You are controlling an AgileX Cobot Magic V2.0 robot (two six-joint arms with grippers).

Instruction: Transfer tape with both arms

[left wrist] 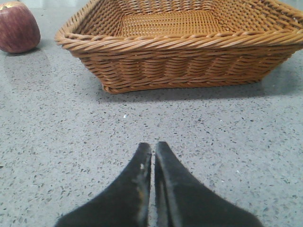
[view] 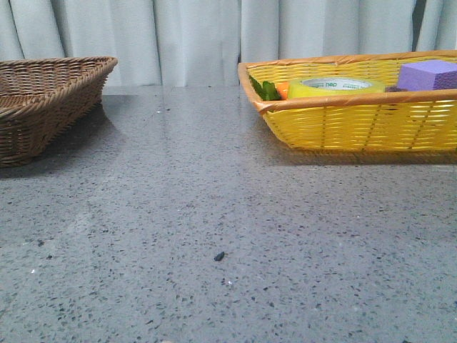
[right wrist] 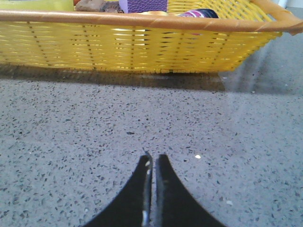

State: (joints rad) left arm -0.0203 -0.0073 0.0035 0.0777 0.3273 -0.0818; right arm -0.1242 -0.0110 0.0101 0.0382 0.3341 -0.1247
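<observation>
The tape (view: 335,87), a yellow roll with a white core and green lettering, lies flat inside the yellow basket (view: 357,125) at the back right of the table. Neither gripper shows in the front view. My left gripper (left wrist: 153,145) is shut with nothing in it, low over the grey table in front of the brown wicker basket (left wrist: 184,61). My right gripper (right wrist: 154,157) is shut and empty too, above the table a short way before the yellow basket's wall (right wrist: 142,47). A yellow edge of the tape (right wrist: 38,4) peeks over that rim.
A purple foam block (view: 428,73) and green and orange items (view: 271,90) share the yellow basket. The brown basket (view: 43,100) stands at the back left. A dark red apple-like object (left wrist: 18,29) sits beside it. Grey curtains hang behind the speckled table (view: 214,229).
</observation>
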